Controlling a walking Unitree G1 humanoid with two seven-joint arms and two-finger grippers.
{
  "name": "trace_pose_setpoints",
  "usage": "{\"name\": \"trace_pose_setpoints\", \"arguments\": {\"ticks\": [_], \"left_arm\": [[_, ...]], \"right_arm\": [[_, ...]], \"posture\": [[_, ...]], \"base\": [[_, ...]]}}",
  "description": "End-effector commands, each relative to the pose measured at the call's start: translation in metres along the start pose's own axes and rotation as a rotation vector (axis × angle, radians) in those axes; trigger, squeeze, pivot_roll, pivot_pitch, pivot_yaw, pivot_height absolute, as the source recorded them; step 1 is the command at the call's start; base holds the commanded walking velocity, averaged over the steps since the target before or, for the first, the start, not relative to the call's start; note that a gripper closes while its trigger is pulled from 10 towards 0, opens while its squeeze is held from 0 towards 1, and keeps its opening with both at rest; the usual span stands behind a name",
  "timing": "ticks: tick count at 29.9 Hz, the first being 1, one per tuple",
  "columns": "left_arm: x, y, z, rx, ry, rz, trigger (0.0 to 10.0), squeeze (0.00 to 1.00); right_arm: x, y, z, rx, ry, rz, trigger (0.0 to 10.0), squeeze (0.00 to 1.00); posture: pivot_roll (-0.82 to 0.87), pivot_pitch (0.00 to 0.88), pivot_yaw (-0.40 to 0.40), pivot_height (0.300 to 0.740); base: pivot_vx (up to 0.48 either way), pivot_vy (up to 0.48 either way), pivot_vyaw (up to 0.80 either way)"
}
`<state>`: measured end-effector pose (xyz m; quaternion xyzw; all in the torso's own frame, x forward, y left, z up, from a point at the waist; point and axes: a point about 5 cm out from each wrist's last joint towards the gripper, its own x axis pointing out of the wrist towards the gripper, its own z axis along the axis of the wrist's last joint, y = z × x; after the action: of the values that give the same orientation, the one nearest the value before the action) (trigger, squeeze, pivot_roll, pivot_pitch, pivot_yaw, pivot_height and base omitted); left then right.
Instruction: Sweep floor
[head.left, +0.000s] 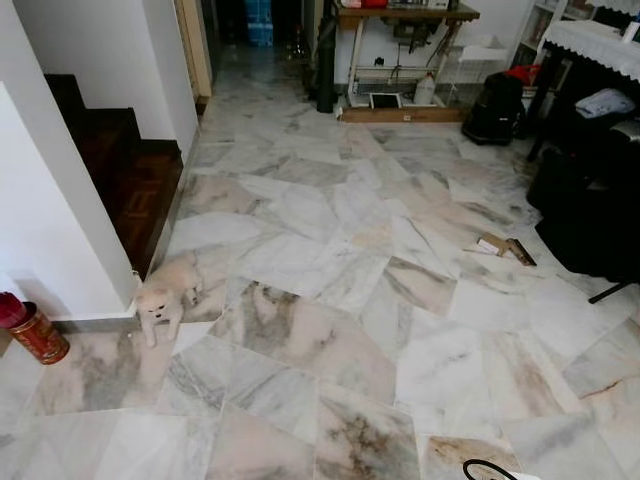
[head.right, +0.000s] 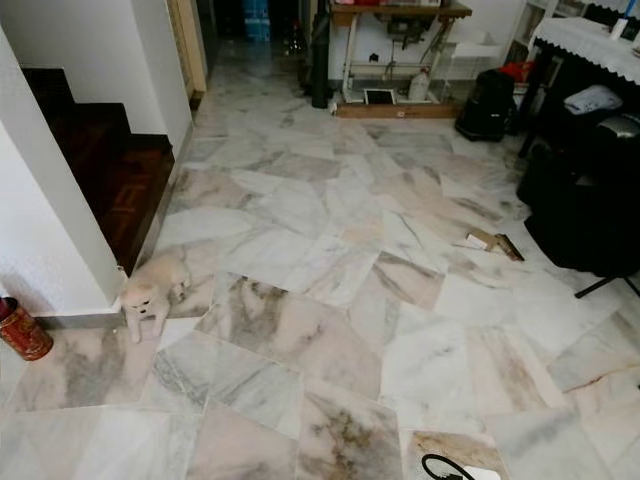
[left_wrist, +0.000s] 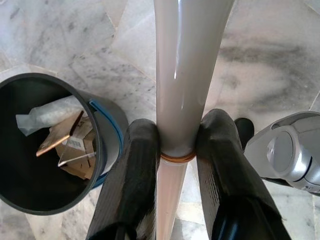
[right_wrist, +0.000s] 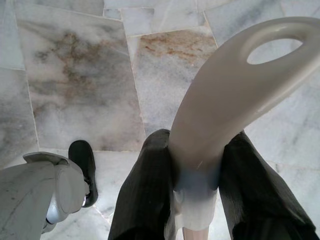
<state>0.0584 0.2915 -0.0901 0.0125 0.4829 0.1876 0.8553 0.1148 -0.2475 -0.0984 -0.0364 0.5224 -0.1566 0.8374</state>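
Left wrist view gives me the left gripper (left_wrist: 177, 145) clenched on a pale pole (left_wrist: 185, 75) — I take it for the broom or dustpan shaft — with a dark bin (left_wrist: 45, 150) just beside it, holding cardboard scraps and a bit of plastic. On the right wrist view, the right gripper (right_wrist: 197, 165) is clamped round a cream handle (right_wrist: 235, 100) with a hanging loop at its end. Which handle belongs to which tool I can't tell; neither head is in sight.

From the head camera, the marble floor (head.left: 330, 300) runs ahead of me, with cardboard litter (head.left: 505, 247) lying near the dark furniture on the right. A small pale dog (head.left: 160, 300) lies at the wall corner on the left, next to a red canister (head.left: 35, 335).

My worry is the dog — if it gets up and wanders into the sweep path, I could clip it. The bin is close to the pole too, so a careless swing might tip it.
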Motion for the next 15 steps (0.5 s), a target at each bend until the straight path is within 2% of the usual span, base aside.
{"name": "trace_pose_setpoints", "arguments": {"ticks": [1, 15], "left_arm": [[-0.0009, -0.0028, -0.0046, 0.012, 0.022, -0.015, 10.0, 0.00], [-0.0020, -0.0036, -0.0073, 0.012, 0.025, -0.034, 10.0, 0.00]], "right_arm": [[0.0005, -0.0016, 0.0042, 0.023, -0.018, -0.001, 10.0, 0.00], [0.0001, -0.0024, 0.0023, 0.033, -0.021, 0.002, 10.0, 0.00]], "posture": [[0.04, 0.000, -0.033, 0.740], [0.03, 0.000, -0.030, 0.740]], "base": [[0.000, 0.000, 0.00], [0.000, 0.000, 0.00]]}}
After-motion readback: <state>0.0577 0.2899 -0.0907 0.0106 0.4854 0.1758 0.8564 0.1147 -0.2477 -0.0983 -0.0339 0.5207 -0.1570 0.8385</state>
